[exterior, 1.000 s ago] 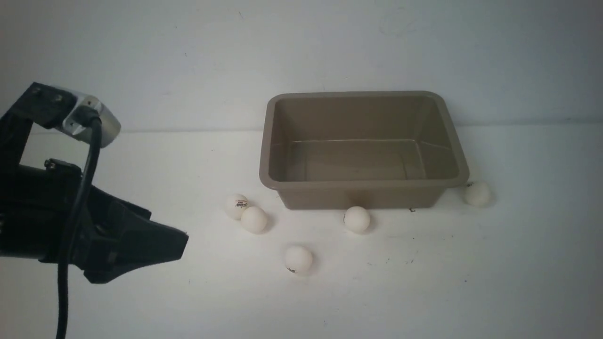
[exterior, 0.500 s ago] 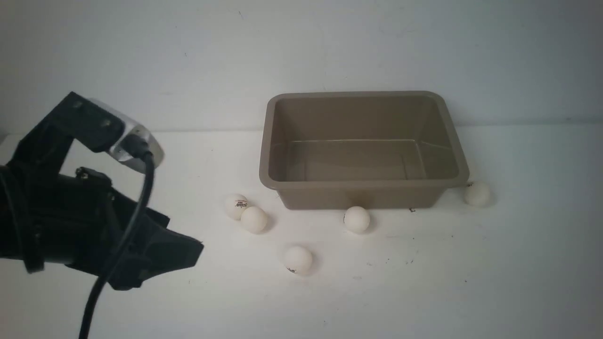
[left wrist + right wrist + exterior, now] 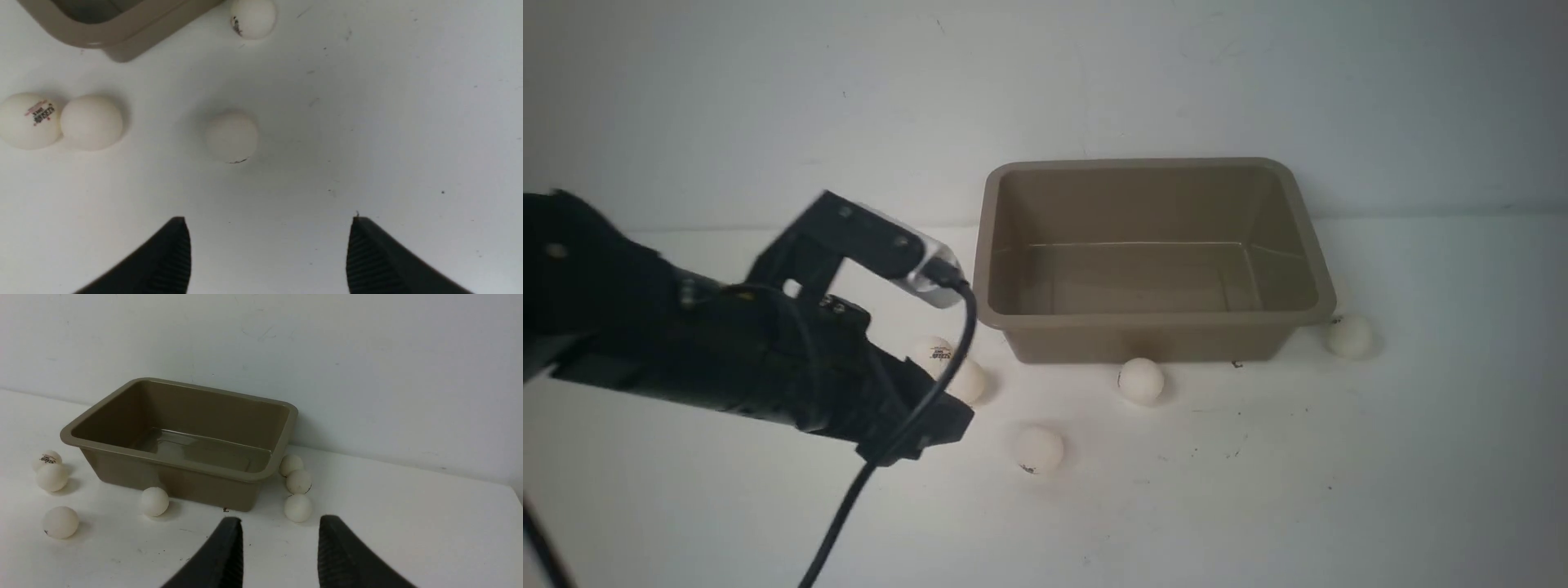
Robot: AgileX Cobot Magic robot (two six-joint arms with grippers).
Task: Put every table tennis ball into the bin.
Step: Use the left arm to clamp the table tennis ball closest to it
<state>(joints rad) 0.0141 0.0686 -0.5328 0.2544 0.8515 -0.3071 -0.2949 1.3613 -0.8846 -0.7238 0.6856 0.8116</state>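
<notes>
White tabletop (image 3: 1339,506), pale wall behind. Front view — bin (image 3: 1152,343) at back centre, empty; five table tennis balls (image 3: 1141,380) in sight, unmoved on table around it. Since a second ago left gripper (image 3: 947,420) swung in from left edge, now half hiding ball pair (image 3: 934,353). Left wrist view: jaws spread wide, empty, lone ball (image 3: 231,136) ahead. Right wrist view — right gripper (image 3: 280,524) parted, holding nothing.

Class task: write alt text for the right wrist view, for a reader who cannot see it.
An empty grey-brown bin stands on a white table, with seven white balls lying on the table around it. The right gripper, open and empty, points toward the bin.
</notes>
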